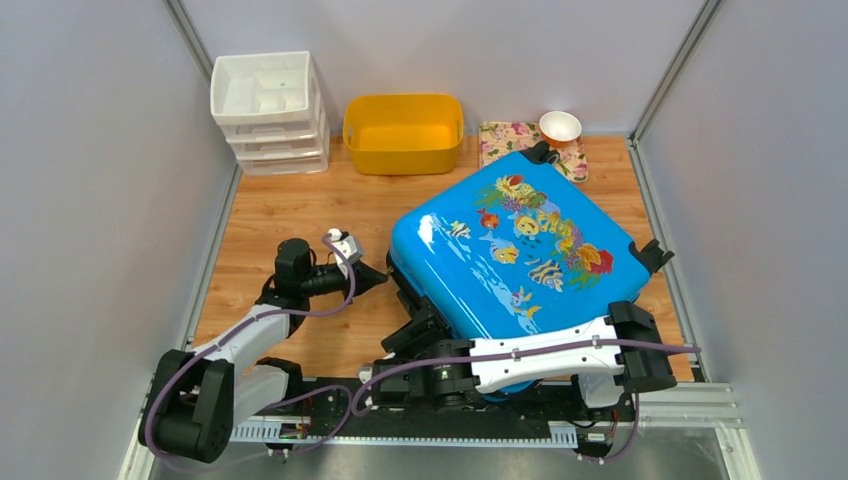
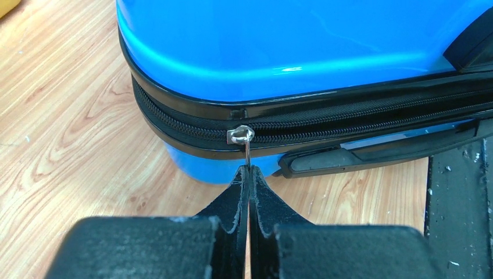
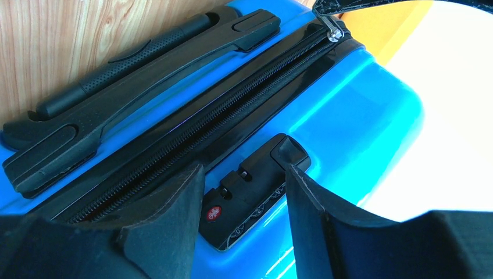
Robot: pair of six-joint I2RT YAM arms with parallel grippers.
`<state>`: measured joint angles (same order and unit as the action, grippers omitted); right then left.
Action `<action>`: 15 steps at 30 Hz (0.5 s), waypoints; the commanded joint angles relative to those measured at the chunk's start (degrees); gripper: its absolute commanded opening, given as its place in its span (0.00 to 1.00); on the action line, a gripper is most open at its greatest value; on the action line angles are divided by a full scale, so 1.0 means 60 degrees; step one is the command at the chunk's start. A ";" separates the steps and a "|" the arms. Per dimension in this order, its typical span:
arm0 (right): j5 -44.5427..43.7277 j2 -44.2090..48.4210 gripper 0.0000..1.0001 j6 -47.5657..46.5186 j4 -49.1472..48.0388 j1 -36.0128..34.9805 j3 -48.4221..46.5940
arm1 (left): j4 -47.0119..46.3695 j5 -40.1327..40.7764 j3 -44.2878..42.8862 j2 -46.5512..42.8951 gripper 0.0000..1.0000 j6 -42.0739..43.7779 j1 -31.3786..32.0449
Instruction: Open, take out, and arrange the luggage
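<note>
The left end effector (image 2: 249,174) pinches the thin metal zipper pull (image 2: 247,152) of the glossy blue luggage (image 2: 290,46) just ahead; the right end effector (image 3: 243,177) is spread, a black lock (image 3: 251,196) just ahead.

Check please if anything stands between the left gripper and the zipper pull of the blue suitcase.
Nothing visible does. The left gripper is shut on the thin metal zipper pull, at the rounded corner of the suitcase, so there is no gap for anything to block.
</note>
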<state>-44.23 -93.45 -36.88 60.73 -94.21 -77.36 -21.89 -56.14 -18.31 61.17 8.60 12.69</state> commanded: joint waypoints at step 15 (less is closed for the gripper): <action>-0.1096 0.0516 0.55 -0.0020 0.1465 0.0204 -0.0041 | -0.2035 0.0246 0.0004 0.0469 0.04 -0.0861 0.0566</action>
<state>-44.29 -93.32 -36.86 61.63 -94.21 -77.17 -27.38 -52.97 -17.61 63.77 5.78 15.14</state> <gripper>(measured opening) 0.557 0.011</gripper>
